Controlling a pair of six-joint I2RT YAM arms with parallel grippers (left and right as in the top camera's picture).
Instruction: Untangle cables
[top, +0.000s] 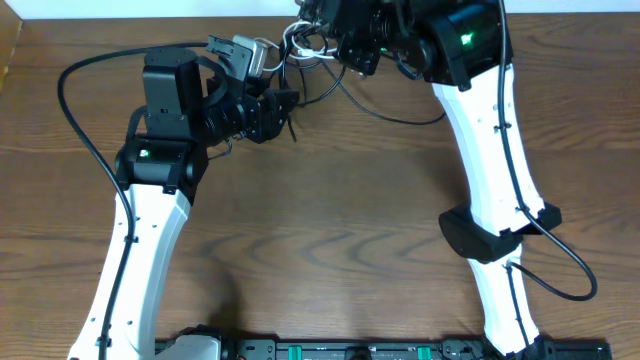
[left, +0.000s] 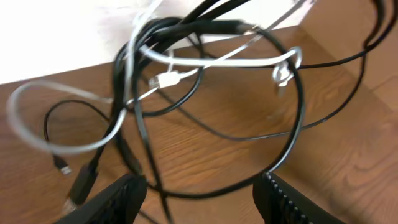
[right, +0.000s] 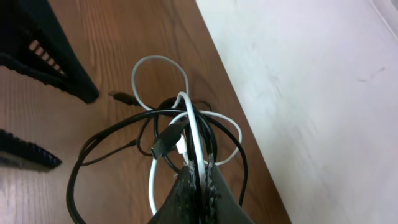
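Right pincer (right: 198, 186) is up close, squeezed tight on the white cable (right: 194, 134), which rises straight out of the tips and curls into a loop above. Coils of black cable (right: 99, 140) wrap around that same strand, and whether any black is pinched as well I cannot tell. The whole knot hangs at the far edge of the counter (right: 124, 37), right where the wood meets a pale surface (right: 311, 93).

Over to the left pincer (left: 202, 196): jaws roughly half spread, gripping nothing. A wide black loop dips down between its fingers (left: 118, 196), and one black strand runs close past the left one; contact I cannot make out. White strands cross through the black loops ahead of it, a small white plug (left: 166, 79) in the thick of the knot. From overhead, both arms meet at the counter's back edge, with the tangle between them.
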